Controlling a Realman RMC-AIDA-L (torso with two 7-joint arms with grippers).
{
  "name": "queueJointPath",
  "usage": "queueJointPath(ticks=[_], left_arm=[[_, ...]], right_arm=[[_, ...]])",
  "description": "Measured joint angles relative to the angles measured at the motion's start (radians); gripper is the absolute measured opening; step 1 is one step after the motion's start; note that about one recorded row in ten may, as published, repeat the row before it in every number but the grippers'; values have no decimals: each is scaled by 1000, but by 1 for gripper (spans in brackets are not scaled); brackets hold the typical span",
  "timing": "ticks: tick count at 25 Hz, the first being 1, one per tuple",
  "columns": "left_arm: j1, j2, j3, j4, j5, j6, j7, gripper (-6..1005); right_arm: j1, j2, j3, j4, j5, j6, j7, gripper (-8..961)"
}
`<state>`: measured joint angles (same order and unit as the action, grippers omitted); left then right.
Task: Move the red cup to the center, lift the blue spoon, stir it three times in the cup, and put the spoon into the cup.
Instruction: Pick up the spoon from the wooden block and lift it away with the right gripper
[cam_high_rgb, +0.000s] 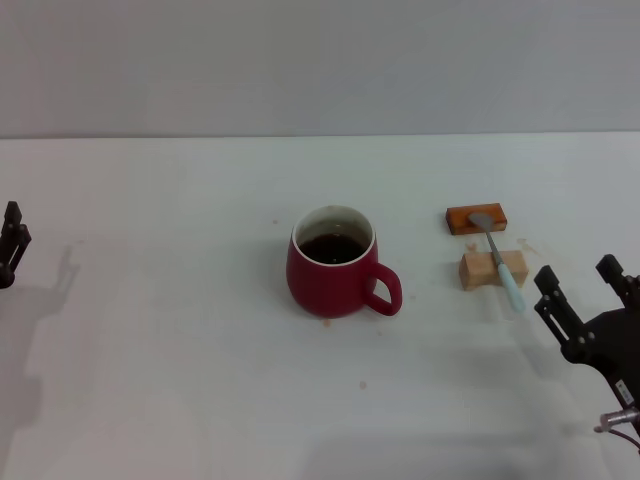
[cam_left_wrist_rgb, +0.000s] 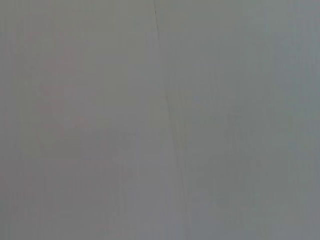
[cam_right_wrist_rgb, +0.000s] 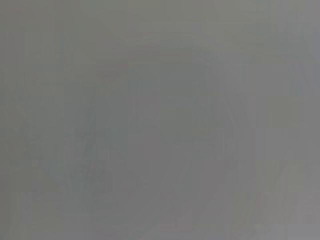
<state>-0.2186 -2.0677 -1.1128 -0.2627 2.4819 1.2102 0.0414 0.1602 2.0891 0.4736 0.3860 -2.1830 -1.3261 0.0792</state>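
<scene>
**Mug mid-table, spoon on blocks**

The red cup (cam_high_rgb: 333, 263) — squat, white inside, dark liquid — stands mid-table, handle toward the right gripper (cam_high_rgb: 583, 287), whose fingers are spread. The blue spoon (cam_high_rgb: 499, 258) bridges an orange-brown block (cam_high_rgb: 477, 218) and a wooden block (cam_high_rgb: 492, 269). The left gripper (cam_high_rgb: 12, 243) sits at the table's left edge.

You see only a flat grey blur, faint darker smudges across the middle, nothing you could name or place.

No readable text, labels, numbers — wrist views perhaps too blurred.
</scene>
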Motion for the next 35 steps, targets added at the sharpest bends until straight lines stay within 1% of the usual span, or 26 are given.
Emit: queueJointPath(ticks=[4, 16, 24, 35], left_arm=[[-3, 0, 2, 2, 0, 0, 0, 834], [-8, 0, 4, 4, 0, 0, 0, 834], [-10, 0, 3, 3, 0, 0, 0, 833], [-11, 0, 2, 4, 0, 0, 0, 833]], right_arm=[[22, -2, -8, 4, 48, 69, 5, 759], [46, -2, -14, 20, 46, 145, 7, 760], [77, -3, -15, 22, 50, 219, 7, 759], [89, -2, -9, 22, 50, 247, 7, 759]])
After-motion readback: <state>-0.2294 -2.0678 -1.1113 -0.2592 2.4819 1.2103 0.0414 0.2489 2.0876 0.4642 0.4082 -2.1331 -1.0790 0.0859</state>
